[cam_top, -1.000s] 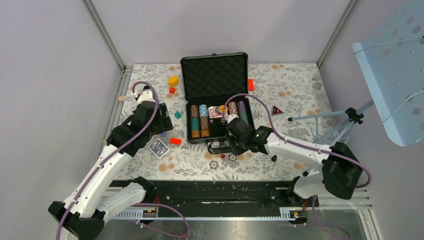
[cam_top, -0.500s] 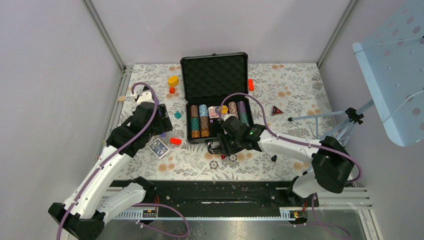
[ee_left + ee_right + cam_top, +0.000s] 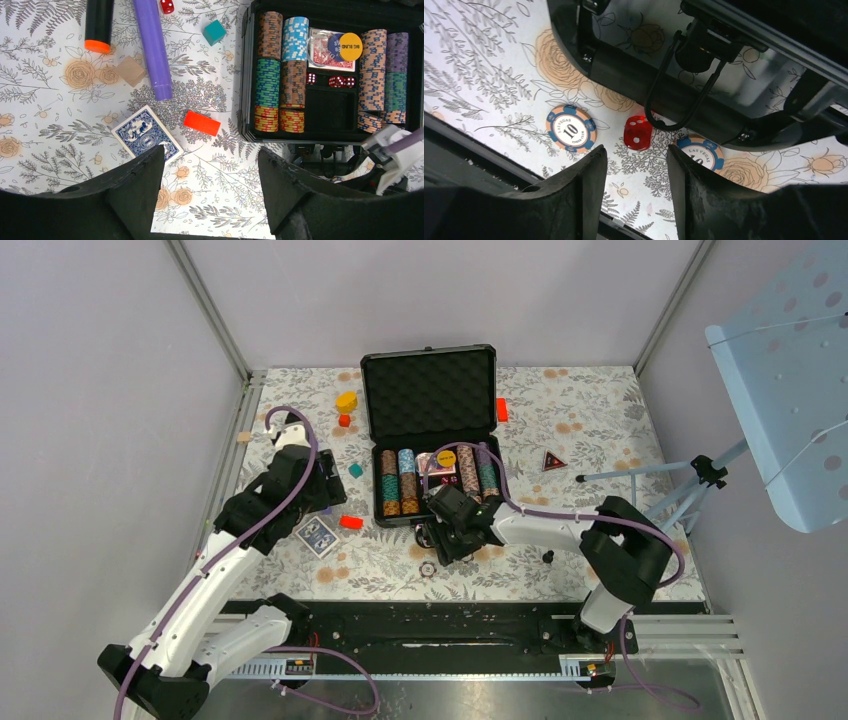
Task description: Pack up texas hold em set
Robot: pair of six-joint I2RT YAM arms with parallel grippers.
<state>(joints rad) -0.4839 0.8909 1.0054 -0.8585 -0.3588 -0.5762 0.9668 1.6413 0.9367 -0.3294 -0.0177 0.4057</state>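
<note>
- Now the right gripper (image 3: 636, 159) is in a new spot. A moment ago it hung over the right side of the black hard case with the bumpy foam lid (image 3: 430, 395). It has since slid forward and to the left.
- It now hangs low over the flowery table (image 3: 580, 420), just in front of the case.
- Its fingers are spread apart, with nothing between them.
- Right under the gap sits a small red see-through die (image 3: 638, 133). An orange and blue round chip marked 10 (image 3: 571, 129) lies to one side, and a second orange and blue chip (image 3: 701, 152) lies to the other.
- So I think this arm is done inside the case for now and is going for these loose bits. The die looks like the next pick.
- The left gripper (image 3: 211, 156) has not moved at all. Its fingers are wide apart and hold nothing.
- It hangs near the blue-backed pack of cards (image 3: 146, 134), which lies flat on the table, left of the case.
- The case stays open in the middle of the table, its lid standing up at the back. Rows of stripy poker chips (image 3: 270, 75) already fill its slots.
- The job is not finished. The die, the two chips and the blue cards are outside, and the lid is not shut.
</note>
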